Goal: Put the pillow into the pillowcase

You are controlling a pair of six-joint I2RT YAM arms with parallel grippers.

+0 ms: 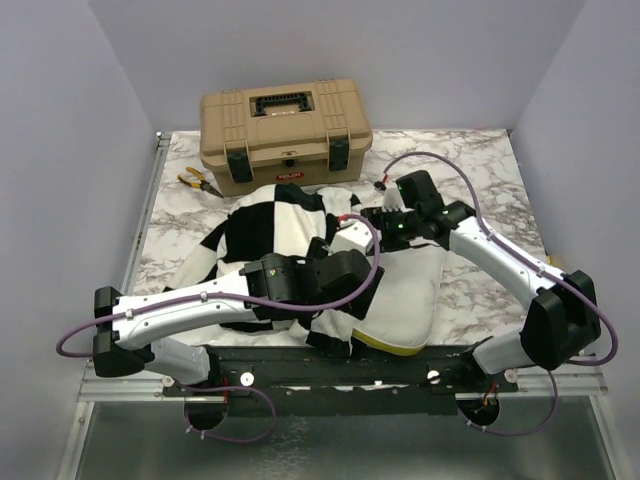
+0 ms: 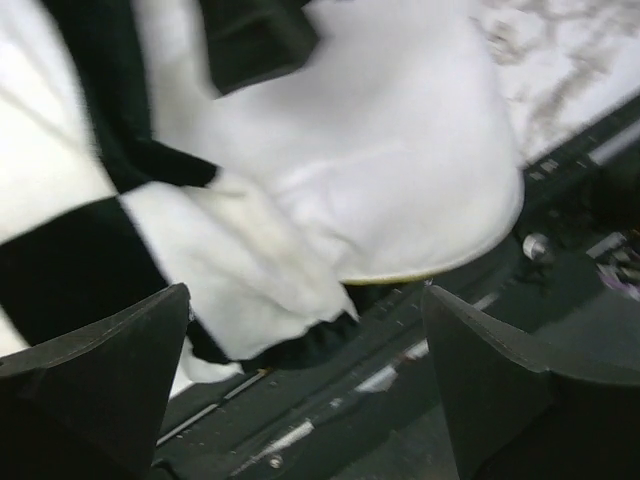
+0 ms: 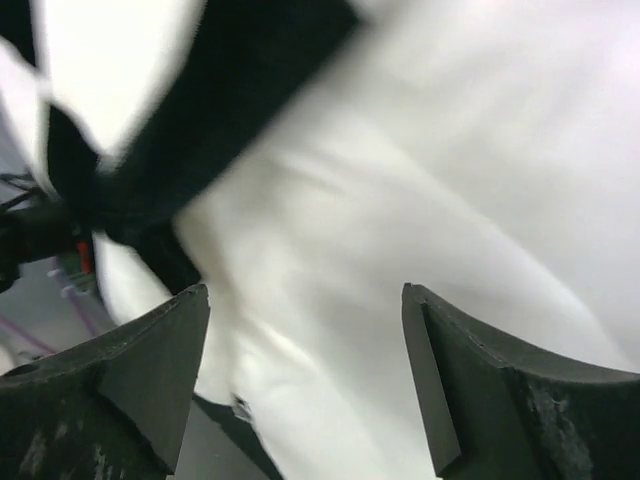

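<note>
From above, the pillow (image 1: 405, 290) lay at the tabletop's (image 1: 480, 170) near edge, its left part seemingly inside the pillowcase (image 1: 265, 225). Left wrist: the left tool (image 2: 305, 305) was spread and empty above the hem. Right wrist: the right tool (image 3: 305, 295) was spread over the pillow. Insertion looked half done; the next move called for regripping the hem.

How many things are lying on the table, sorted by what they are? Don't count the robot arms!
pillow: 1
pillowcase: 1
toolbox: 1
pliers: 1
Total: 4
</note>
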